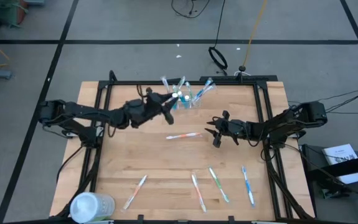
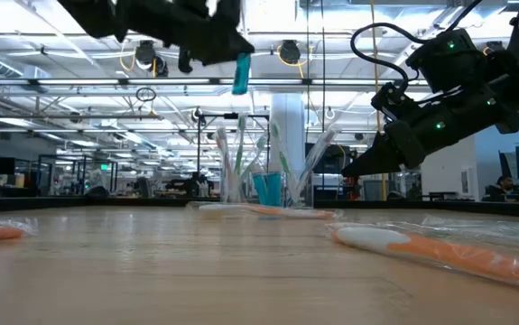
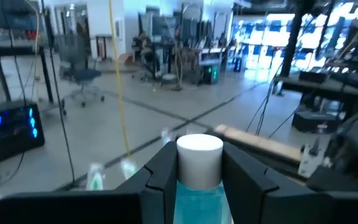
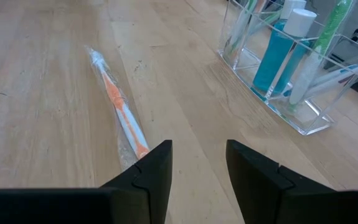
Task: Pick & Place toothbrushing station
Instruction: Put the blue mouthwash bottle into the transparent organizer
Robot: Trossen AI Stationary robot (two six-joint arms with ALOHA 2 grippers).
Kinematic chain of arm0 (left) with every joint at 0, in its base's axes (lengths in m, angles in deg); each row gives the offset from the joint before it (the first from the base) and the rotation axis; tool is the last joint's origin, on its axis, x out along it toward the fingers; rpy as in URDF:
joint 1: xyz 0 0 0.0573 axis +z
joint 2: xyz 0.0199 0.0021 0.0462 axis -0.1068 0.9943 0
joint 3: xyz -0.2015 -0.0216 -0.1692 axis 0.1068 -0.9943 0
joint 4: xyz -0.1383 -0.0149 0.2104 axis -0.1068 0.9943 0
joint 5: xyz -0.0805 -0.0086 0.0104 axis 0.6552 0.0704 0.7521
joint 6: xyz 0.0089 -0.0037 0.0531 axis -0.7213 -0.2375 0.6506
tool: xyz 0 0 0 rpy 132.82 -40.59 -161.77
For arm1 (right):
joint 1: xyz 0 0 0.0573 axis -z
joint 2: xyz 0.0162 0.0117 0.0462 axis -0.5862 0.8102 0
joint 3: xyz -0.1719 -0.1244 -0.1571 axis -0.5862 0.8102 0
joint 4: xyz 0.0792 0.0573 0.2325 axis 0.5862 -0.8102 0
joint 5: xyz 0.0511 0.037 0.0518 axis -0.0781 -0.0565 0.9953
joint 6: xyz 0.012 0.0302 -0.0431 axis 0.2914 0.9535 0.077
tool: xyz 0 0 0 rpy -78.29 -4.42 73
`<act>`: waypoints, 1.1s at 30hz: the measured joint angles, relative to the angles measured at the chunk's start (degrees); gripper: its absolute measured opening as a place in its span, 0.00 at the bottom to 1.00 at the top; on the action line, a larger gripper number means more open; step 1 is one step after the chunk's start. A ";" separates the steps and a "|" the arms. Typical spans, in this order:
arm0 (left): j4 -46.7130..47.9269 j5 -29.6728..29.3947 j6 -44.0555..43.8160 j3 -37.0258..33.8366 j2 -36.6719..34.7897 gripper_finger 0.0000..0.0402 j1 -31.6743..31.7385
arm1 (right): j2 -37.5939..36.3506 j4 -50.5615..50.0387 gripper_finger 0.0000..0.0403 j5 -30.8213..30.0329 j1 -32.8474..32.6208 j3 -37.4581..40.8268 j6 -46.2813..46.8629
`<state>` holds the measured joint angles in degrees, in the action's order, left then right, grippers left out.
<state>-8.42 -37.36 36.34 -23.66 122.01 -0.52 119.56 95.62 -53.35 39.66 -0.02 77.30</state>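
Note:
A clear plastic holder [image 1: 188,96] stands at the table's far middle. It holds several toothbrushes and two blue bottles with white caps, and it also shows in the low view [image 2: 264,185]. My left gripper [image 1: 171,102] is high above the table beside the holder, shut on another blue bottle with a white cap. My right gripper [image 1: 214,130] is open and empty, low over the table to the right of a wrapped orange-and-white toothbrush [image 1: 183,135]. My left gripper [image 3: 199,180] pinches the bottle's white cap between its two fingers. The bottle hangs upright across the fingers, and its blue body sticks out below them. The bottle is lifted clear, high above the table by the holder.
Several wrapped toothbrushes [image 1: 219,185] lie spread along the table's near part. A whitish round container [image 1: 91,206] lies at the near left corner. The wrapped toothbrush also lies just ahead of my right gripper [image 4: 119,106]. Bare wood lies between the two arms.

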 joint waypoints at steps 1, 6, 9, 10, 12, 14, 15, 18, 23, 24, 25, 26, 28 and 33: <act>-0.69 0.03 -0.60 -0.02 1.27 0.25 0.50 | 0.00 0.00 0.35 0.00 0.00 0.00 -0.02; -10.29 -0.34 -1.90 -0.02 10.86 0.25 0.66 | 0.00 0.00 0.35 0.00 0.00 0.00 -0.04; -18.31 -2.17 -0.36 -0.04 17.17 0.25 -0.38 | 0.00 0.00 0.35 0.00 0.00 0.00 -0.04; -21.14 -4.33 1.32 -0.04 19.31 0.25 -0.71 | 0.00 0.00 0.35 0.00 0.00 0.00 -0.04; -26.07 -10.15 3.83 -0.04 22.98 0.25 -1.04 | 0.00 0.01 0.35 0.00 0.00 0.00 -0.04; -29.96 -12.71 4.41 0.02 26.40 0.25 -0.99 | 0.00 0.00 0.35 0.00 0.00 0.00 -0.05; -30.80 -13.16 5.26 0.30 27.96 0.25 -0.91 | 0.00 0.02 0.35 0.00 0.00 0.00 -0.06; -32.74 -14.07 10.76 2.76 32.34 0.25 -0.27 | 0.00 0.02 0.35 0.00 0.00 0.00 -0.05; -33.11 -14.51 17.06 9.17 36.23 0.25 1.57 | 0.00 0.02 0.35 0.00 0.00 0.00 -0.06; -32.88 -14.54 18.36 10.12 36.43 0.25 1.77 | 0.00 0.02 0.35 0.00 0.00 0.00 -0.07; -32.83 -14.89 19.11 11.02 36.51 0.25 1.99 | 0.00 0.02 0.35 0.00 0.00 0.00 -0.11; -32.90 -15.72 19.55 11.83 36.50 0.25 2.09 | 0.00 0.02 0.35 0.00 0.00 0.00 -0.24; -32.96 -18.21 19.72 13.03 36.40 0.25 2.55 | 0.00 0.00 0.35 0.00 0.00 0.00 -0.49; -25.33 -20.90 12.90 13.55 36.40 0.25 4.39 | 0.00 0.02 0.35 0.00 0.00 0.00 -0.71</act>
<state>-33.74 -58.26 49.24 -10.12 158.41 3.87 119.56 95.64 -53.35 39.66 -0.02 76.59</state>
